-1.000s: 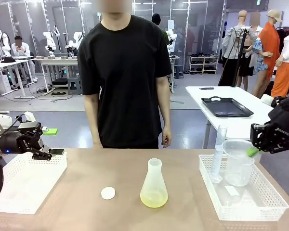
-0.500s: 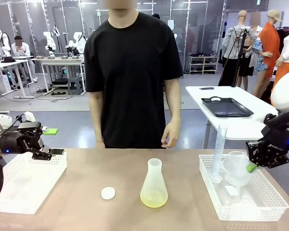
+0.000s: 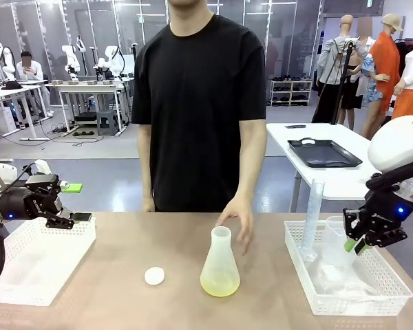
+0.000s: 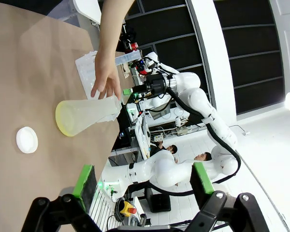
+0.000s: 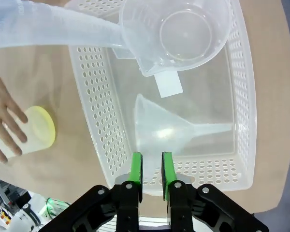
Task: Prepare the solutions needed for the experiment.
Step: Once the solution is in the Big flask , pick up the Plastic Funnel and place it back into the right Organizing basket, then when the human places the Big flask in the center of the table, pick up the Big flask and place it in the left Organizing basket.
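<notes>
Hovers right claw (image 5: 151,169), slightly parted and empty, over the funnel (image 5: 159,130) in the right basket (image 3: 344,306) and holds left claw (image 4: 142,180) wide open by the left basket (image 3: 27,265), leaving the solution (image 3: 219,284) in the mid-worktop flask (image 3: 220,254) free for the person's hand (image 3: 239,221).

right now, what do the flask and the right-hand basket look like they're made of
Erlenmeyer flask: probably frosted, translucent plastic; its pale yellow liquid shows through hazily. Basket: white, rigid perforated plastic, judging by its moulded hole grid.
</notes>
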Motion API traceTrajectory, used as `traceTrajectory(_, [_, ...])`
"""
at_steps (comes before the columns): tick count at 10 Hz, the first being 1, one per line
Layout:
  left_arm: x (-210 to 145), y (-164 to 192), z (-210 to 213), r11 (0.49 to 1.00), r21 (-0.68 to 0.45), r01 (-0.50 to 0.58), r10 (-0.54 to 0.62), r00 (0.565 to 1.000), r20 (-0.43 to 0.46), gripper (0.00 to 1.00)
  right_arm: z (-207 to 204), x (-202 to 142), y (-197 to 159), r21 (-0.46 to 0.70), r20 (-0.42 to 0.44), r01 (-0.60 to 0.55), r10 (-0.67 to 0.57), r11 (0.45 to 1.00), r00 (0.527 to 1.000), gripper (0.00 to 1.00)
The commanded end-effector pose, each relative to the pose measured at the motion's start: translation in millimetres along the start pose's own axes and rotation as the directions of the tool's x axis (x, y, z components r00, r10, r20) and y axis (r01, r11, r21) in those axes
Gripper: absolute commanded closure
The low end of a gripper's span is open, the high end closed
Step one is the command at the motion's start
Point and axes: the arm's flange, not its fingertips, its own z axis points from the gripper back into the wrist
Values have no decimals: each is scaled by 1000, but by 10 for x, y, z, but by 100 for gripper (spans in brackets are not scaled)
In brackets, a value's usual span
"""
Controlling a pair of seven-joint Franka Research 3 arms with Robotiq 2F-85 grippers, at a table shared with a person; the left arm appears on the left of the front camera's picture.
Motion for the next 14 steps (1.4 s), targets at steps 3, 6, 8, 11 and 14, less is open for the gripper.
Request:
traceTrajectory(3, [-3, -18, 0, 1000, 5, 1, -1, 1000, -7, 0, -15, 13, 17, -4, 3, 7, -7, 1000, 1000, 37])
traceTrajectory(6, [-3, -18, 0, 1000, 5, 1, -1, 1000, -7, 0, -15, 13, 17, -4, 3, 7, -7, 1000, 1000, 37])
traceTrajectory(8, [-3, -18, 0, 1000, 5, 1, -1, 1000, -7, 0, -15, 13, 17, -4, 3, 7, -7, 1000, 1000, 37])
traceTrajectory(11, [-3, -18, 0, 1000, 5, 1, -1, 1000, -7, 0, -15, 13, 17, -4, 3, 7, -7, 1000, 1000, 37])
traceTrajectory(14, [-3, -18, 0, 1000, 5, 1, -1, 1000, -7, 0, -15, 13, 17, -4, 3, 7, -7, 1000, 1000, 37])
